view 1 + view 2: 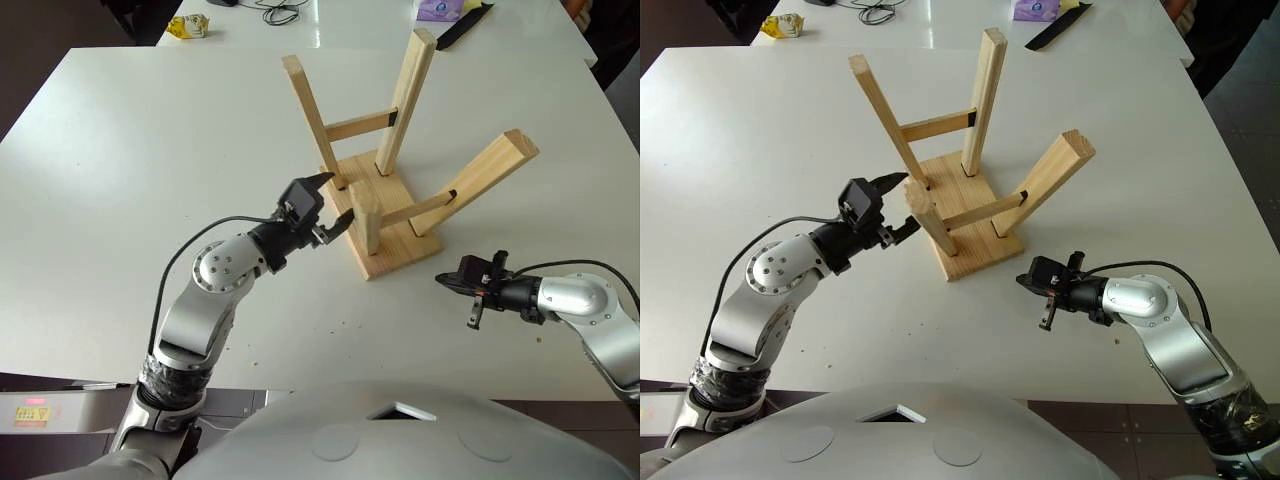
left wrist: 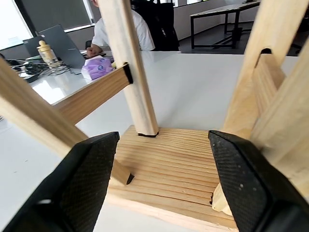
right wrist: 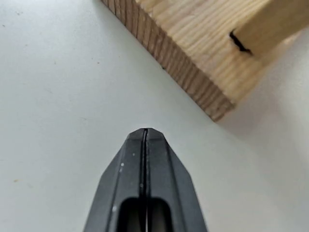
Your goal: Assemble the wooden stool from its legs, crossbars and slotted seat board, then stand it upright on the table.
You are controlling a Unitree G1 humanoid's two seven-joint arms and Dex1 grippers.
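White table [image 1: 120, 150], seat board [image 1: 390, 250] lying flat, 4 legs [image 1: 408, 100] pointing up, my left gripper [image 1: 338, 198] wide open, empty, beside the near leg [image 1: 369, 228], my right gripper [image 3: 146, 131] closed, empty.

The seat board [image 1: 395, 245] lies on the desk [image 1: 150, 150], legs [image 1: 405, 100] upward, just right of the left end effector [image 1: 335, 200] and behind-left of the right end effector [image 1: 442, 279].

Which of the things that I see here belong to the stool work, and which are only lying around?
For the job:
seat board
four legs
two crossbars
left claw, open beside a leg
right claw, shut and empty

Lying about, beyond the stool:
yellow packet
purple pack
cables
black strip
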